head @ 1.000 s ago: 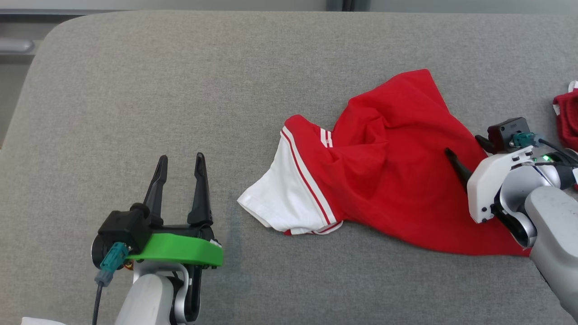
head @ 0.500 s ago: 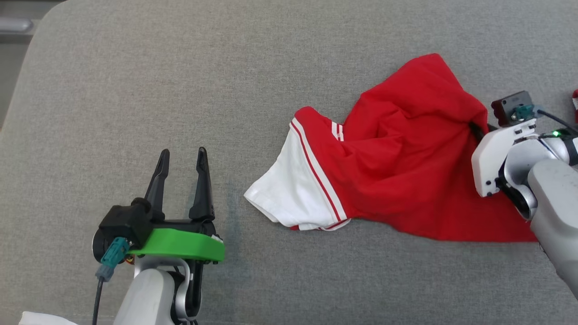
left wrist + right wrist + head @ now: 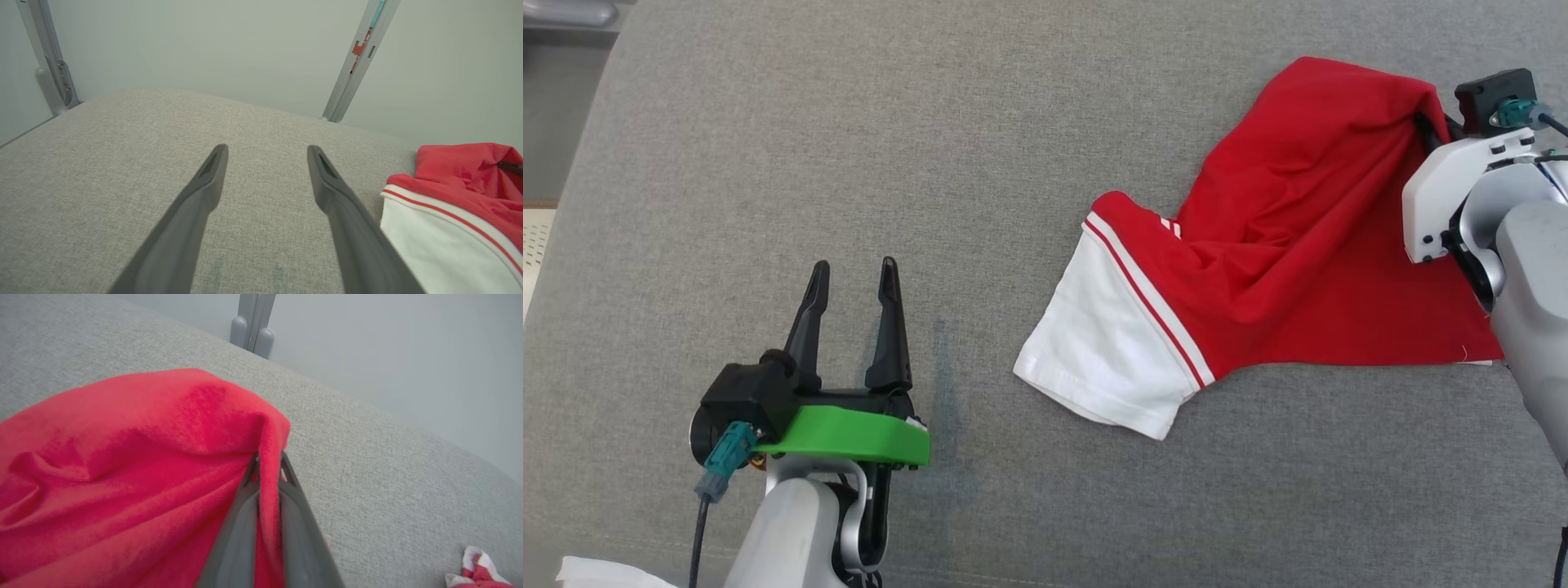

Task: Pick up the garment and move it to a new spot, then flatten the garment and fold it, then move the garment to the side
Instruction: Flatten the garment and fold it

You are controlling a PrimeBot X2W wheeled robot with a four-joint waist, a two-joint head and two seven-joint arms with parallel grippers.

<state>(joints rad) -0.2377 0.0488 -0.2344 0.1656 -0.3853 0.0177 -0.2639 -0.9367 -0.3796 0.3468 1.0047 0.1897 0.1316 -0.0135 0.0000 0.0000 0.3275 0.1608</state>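
The garment (image 3: 1282, 245) is a red shirt with a white, red-striped sleeve (image 3: 1111, 351), lying crumpled on the grey cushion at the right. My right gripper (image 3: 1425, 126) is shut on a fold of its red cloth at the upper right corner, lifting it; in the right wrist view the fabric (image 3: 143, 477) is pinched between the two fingers (image 3: 241, 522). My left gripper (image 3: 849, 282) stands open at the lower left, apart from the shirt, with nothing between its fingers (image 3: 196, 204). The left wrist view shows the sleeve (image 3: 441, 237) to its right.
The grey upholstered surface (image 3: 849, 147) stretches wide to the left and front of the shirt. Another red and white cloth (image 3: 478, 571) lies at the far right. Metal posts (image 3: 355, 61) stand behind the surface. A white scrap (image 3: 596, 572) sits at the lower left corner.
My right gripper has shut on the shirt's red cloth and pulled that corner up and away to the right. The head camera has shifted. The left arm has stayed put.
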